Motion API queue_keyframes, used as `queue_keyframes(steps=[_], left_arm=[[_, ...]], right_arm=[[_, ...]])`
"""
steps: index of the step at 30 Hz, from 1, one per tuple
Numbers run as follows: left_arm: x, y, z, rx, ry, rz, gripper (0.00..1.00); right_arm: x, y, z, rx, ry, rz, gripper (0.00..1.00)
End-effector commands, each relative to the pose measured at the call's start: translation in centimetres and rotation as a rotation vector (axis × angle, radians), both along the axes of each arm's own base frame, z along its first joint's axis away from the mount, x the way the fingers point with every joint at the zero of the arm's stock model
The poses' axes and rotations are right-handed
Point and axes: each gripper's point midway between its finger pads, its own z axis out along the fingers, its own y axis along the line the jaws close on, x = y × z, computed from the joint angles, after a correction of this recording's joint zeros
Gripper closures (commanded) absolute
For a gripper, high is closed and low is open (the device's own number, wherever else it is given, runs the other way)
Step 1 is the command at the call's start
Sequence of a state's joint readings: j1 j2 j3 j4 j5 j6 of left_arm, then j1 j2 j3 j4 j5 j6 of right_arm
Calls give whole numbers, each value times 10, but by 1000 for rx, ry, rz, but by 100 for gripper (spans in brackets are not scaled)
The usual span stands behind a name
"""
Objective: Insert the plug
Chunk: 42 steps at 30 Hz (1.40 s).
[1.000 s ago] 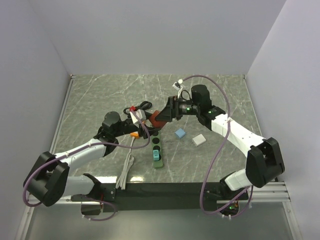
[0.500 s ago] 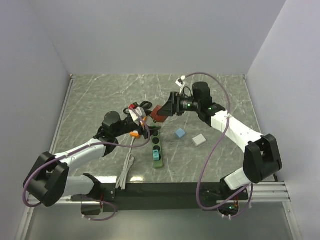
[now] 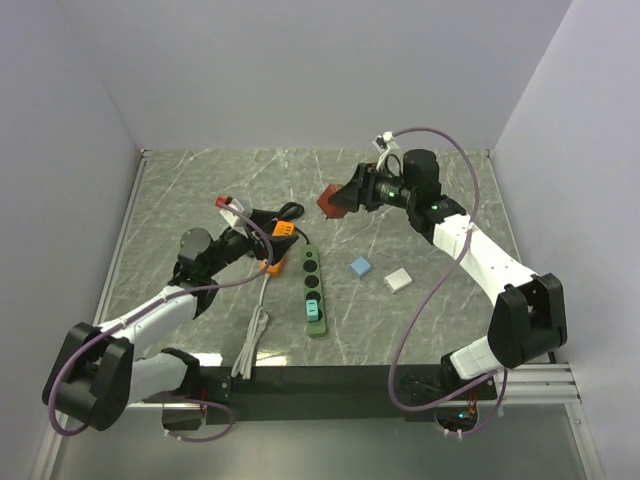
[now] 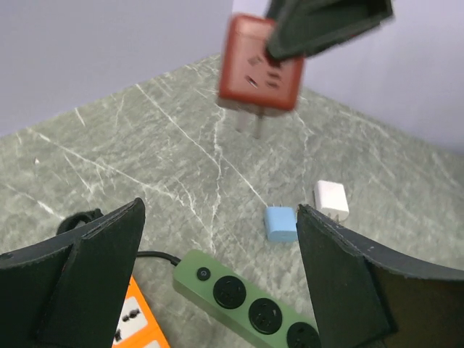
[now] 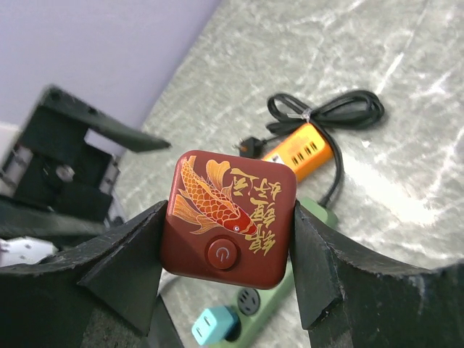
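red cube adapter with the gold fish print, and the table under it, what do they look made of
Red cube-shaped adapter: likely smooth moulded plastic, satin sheen, rounded edges, gold print; its two prongs look metal. Grey-green tabletop: veined marble or stone-look laminate, cannot tell which; white veins, soft glare.

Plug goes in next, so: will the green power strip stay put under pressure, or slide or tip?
The green power strip looks like a stiff moulded bar and should not flex. Lying flat and low, it is unlikely to tip. Nothing pins it, so a slanted push from the red plug may skid it across the smooth table.
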State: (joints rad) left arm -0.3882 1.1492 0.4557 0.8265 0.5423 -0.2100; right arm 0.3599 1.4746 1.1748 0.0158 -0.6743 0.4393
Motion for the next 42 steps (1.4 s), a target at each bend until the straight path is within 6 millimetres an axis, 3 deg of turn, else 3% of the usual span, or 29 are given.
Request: queue_keyframes(steps=[1,4,8,15,17,24,28,34,42], left_arm=[[8,5,13,-85,41,40,9],[15,8,6,-94,80,64,9],[22,8,-8,-97,144,69,8],[17,1,-24,-83,189,2,6],[15,0,-25,-77,180,-16,6],[4,-5,-18,-75,119,-72,6],[-2,-11,-9,-58,45,-80,5],[-15,-35,4,-51,-47,-152,5],[4,-44,3,-64,-47,-130,4]], right_arm=[[-7,-3,26,0,-174,-4,100],[-8,-7,19,-42,-205,-26,100],[-18,2,8,-114,-276,8,100],[-44,22,-12,-198,-425,172,100],[-43,22,-15,-202,-423,171,100],[-6,17,-17,-238,-228,-51,100],[2,25,-20,-227,-125,-138,100],[-8,51,-26,-208,-16,-111,100],[-34,69,-17,-128,8,0,100]])
